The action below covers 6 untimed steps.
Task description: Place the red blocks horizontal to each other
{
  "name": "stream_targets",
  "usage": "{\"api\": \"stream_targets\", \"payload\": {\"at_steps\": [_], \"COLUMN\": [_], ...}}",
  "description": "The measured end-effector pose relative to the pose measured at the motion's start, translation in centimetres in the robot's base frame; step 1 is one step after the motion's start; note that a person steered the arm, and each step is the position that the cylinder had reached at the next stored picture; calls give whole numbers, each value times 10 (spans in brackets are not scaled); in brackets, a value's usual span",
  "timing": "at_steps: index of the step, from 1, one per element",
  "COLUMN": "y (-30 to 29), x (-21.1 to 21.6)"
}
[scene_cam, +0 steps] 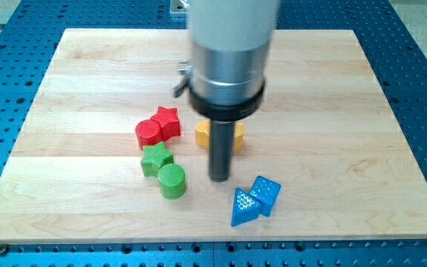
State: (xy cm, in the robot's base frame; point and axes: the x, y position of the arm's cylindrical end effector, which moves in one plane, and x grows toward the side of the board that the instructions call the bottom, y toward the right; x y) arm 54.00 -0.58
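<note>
Blue perforated bench underneath, carrying a pale wooden desk (pixel 332 89) with eight blocks grouped below its centre. Item: red star block (pixel 167 122) and red round block (pixel 147 134), touching, the star slightly toward the view's top and right of its partner, so the pair sits on a slant. Item: green star block (pixel 156 158) and green cylinder (pixel 173 181), just below the reds. Item: two yellow blocks (pixel 231 134), partly hidden behind the rod. Item: two blue blocks (pixel 255 201), touching, toward the view's bottom. Rod tip (pixel 220 179) rests right of the green cylinder, well apart from the reds. No pincer fitted, so no opening to report. Judged step: approach; levelling the pair likely calls for nudging one red block up or down.
</note>
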Motion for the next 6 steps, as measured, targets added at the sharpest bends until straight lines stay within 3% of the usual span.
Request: {"api": "stream_targets", "payload": {"at_steps": [4,6], "y": [-92,-101], "x": [-55,-68]}}
